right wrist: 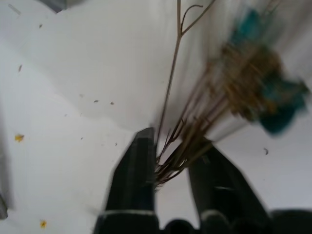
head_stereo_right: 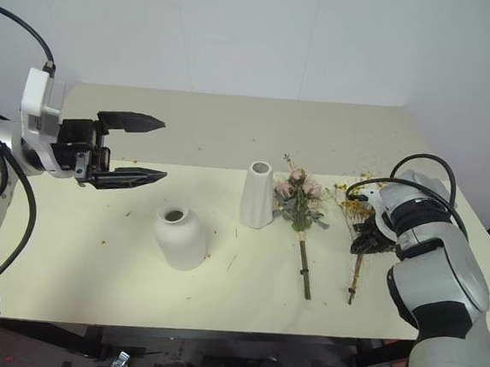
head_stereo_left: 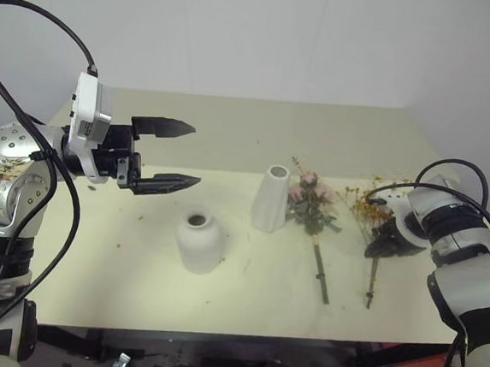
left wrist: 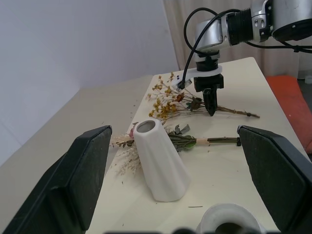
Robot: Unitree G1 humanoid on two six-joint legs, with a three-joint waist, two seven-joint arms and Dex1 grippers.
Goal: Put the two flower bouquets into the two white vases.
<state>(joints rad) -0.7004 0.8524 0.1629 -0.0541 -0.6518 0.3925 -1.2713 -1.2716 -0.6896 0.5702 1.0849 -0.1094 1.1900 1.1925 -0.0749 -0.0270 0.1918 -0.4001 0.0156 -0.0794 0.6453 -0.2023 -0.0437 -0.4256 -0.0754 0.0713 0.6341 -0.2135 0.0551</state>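
- Two white vases stand on the cream bench [head_stereo_left: 133,285]: the tall tapered vase [head_stereo_left: 271,198] near the middle and the short round vase [head_stereo_left: 199,242] nearer the front edge, toward the robot's left, the two apart.
- Two bouquets lie flat on the bench. The rose bouquet [head_stereo_left: 310,200] has its pink heads just beside the tall vase, and its stem runs toward the front edge. The yellow spray [head_stereo_left: 365,205] lies farther to the robot's right, with its thin brown stems also running toward the front edge.
- Two hands are in view. The left hand [head_stereo_left: 172,154] hangs in the air above the bench's left part, pointing level toward the middle, its fingers spread wide and holding nothing.
- The right hand [head_stereo_left: 385,244] points steeply down onto the yellow spray's stems, where the flower head narrows into the bundle.
- The head views show black fingers down among the stems but not the grip itself.
- The right wrist view shows the two fingers [right wrist: 134,180] drawn in on either side of the brown stem bundle, pinching it, with the bench just below.
- The left wrist view shows the tall vase's open mouth, the rim of the short vase below it, and the right hand's tips brought together to a point on the stems.
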